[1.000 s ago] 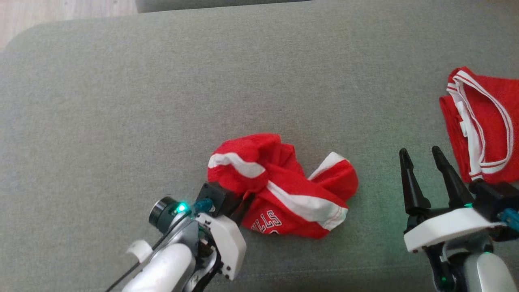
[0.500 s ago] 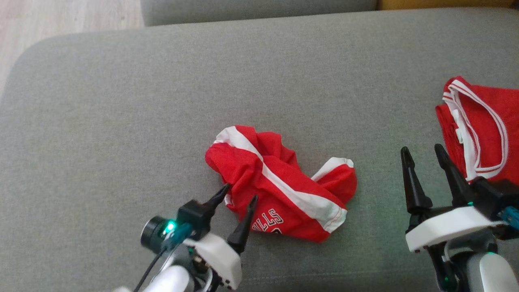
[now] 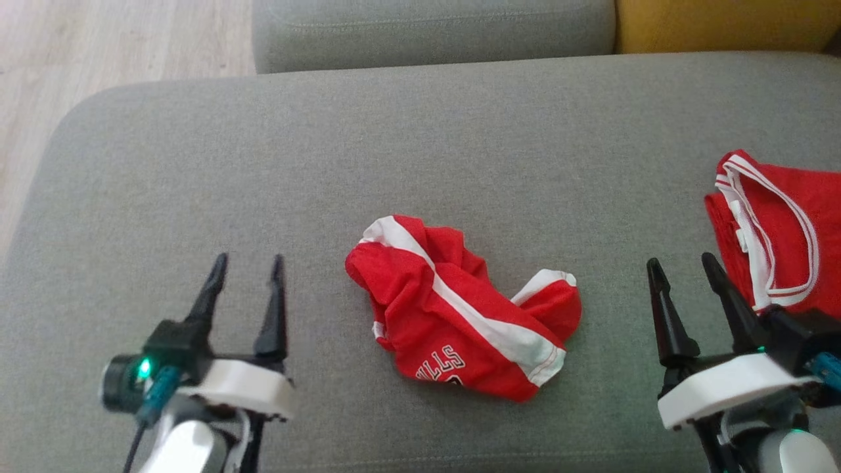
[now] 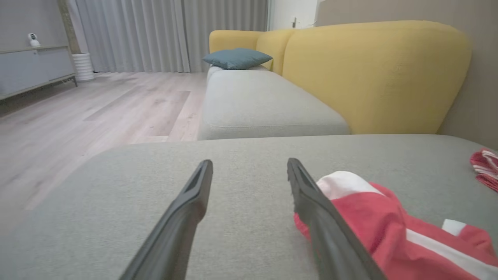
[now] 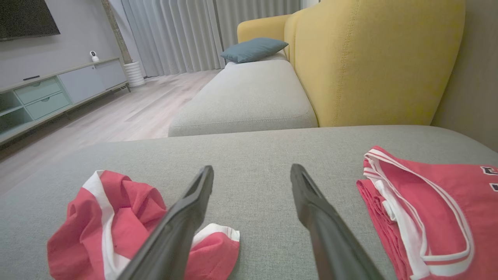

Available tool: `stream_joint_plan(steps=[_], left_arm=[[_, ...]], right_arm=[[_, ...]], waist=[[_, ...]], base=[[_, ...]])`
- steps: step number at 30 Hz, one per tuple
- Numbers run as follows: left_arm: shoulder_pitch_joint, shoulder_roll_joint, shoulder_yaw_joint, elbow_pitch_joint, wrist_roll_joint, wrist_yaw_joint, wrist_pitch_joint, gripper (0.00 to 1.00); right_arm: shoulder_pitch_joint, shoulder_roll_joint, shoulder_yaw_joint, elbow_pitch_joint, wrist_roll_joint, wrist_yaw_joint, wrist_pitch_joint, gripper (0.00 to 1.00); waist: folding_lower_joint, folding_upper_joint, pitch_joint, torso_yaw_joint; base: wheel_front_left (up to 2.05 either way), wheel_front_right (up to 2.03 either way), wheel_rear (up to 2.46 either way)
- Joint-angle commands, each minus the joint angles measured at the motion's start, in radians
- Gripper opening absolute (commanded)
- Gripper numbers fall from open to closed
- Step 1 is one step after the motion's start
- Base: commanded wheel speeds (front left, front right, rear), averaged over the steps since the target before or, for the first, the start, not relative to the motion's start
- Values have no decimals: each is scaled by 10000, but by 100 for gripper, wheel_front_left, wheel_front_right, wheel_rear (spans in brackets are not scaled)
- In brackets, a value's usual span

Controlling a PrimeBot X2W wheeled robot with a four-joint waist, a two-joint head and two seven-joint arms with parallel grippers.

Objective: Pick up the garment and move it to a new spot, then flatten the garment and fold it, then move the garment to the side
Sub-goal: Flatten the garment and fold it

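Grey sofa cushion (image 3: 197, 197) spreads across the head view. Pale wooden floor (image 3: 98, 46) shows past its rounded corner at 11 o'clock, a second grey cushion (image 3: 427, 26) at 12 and a yellow backrest (image 3: 723, 23) at 1 o'clock.

The garment (image 3: 453, 309), red shorts with broad white stripes, lies crumpled near the middle of the cushion, bunched in loose folds. White lettering (upright, partly tucked under) shows near its lower edge at 6 o'clock.

The left fingers (image 3: 272, 315) stand at 9 o'clock from the garment, apart from it, spread wide and holding nothing, tips pointing toward 12. In the left wrist view bare cushion shows between them, and the red and white heap lies at 4 o'clock, partly behind the right-hand finger.

The right fingers (image 3: 665, 315) stand at 3 o'clock from the garment, well apart from it, also spread wide and empty, tips leaning toward 11. A folded red cloth (image 3: 788, 223) with white trim lies at 2 o'clock from the garment, running off the edge of the view, its near corner just beside the right fingers. In the right wrist view the garment sits at 8 o'clock and the folded cloth at 4, with grey cushion between the fingers.

Farther off are a teal pillow (image 4: 237, 57), grey curtains (image 4: 155, 31) and a low sideboard (image 5: 58, 89).
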Motion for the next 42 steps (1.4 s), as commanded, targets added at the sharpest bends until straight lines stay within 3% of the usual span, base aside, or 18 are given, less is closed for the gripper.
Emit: stream_joint_plan(steps=[1,10,28,31,35,42], left_arm=[[-118,304,552,-347,90,99,-98,100],[407,831,1142,-348,-200,55,-116,100],[44,888,808,-410,-71,-78,27,100],[-489,800,521,-341,-33,-395,211,100],[-1720,517,-42,18,-102,-1157,798,100],[-3799,-63,-747,1700,-761,-2505,2655,100]], right_arm=[[-34,-58,288,-448,-71,37,63,100],[194,-58,316,-563,-26,37,151,100],[67,-58,296,-688,-71,37,163,100],[-39,-58,263,-739,-105,37,190,100],[-269,-58,290,-791,-189,37,245,100],[-563,-58,393,-701,-182,37,238,100]], waist=[[0,-1,-73,3],[0,-1,-253,-65],[0,-1,36,-28],[0,-1,252,-7],[0,-1,629,-34],[0,-1,1167,-329]], base=[[0,0,0],[0,0,0],[0,0,0],[0,0,0],[0,0,0],[0,0,0]])
